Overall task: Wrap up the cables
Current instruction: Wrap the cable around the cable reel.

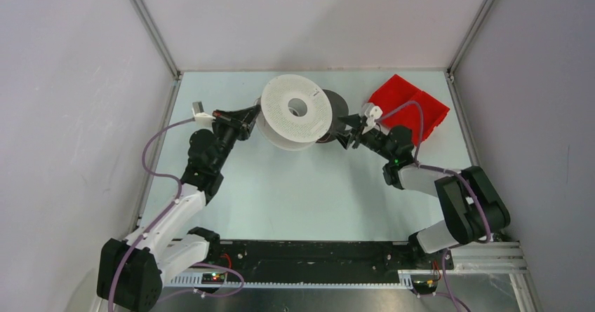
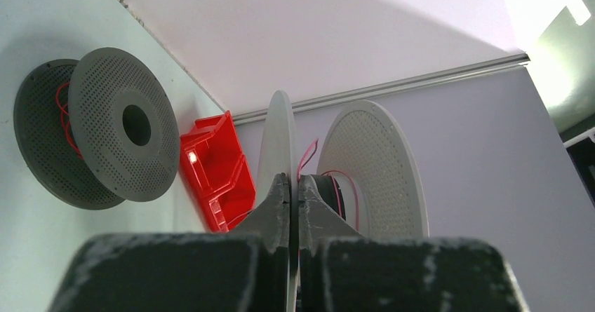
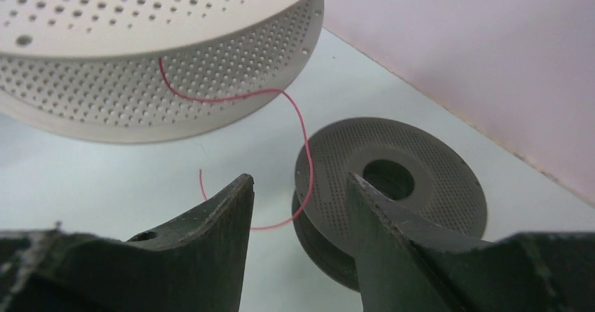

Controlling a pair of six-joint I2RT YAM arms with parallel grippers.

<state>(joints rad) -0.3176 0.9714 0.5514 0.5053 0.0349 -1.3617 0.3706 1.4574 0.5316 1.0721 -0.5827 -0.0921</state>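
Grippers: left gripper (image 2: 289, 200), jaws pressed together on the rim of one flange of the white spool (image 1: 295, 112); right gripper (image 3: 298, 207), jaws spread with nothing between them, nosed in just right of that spool.

White spool: tilted, centre of the table (image 1: 295, 200), far half. Whether it cleared the surface I could not tell.

Cable of the white spool (image 3: 298, 130): hair-thin red strand, slack, spilling from between the flanges and looping down ahead of the right fingers, with its end loose.

Dark grey spool (image 3: 393, 186): on the table just right of the white one and partly behind it, with its own red strand (image 2: 64, 119) showing between its flanges.

Red bin (image 1: 410, 109): far right corner.

Handling, as judged: the strand looked light and limp, yet springy enough to keep a curl, and apt to slip from flat pads. It seemed best pinched close to its free end and then led round the hub. The spools looked rigid and light, and their rims offered the firm hold.
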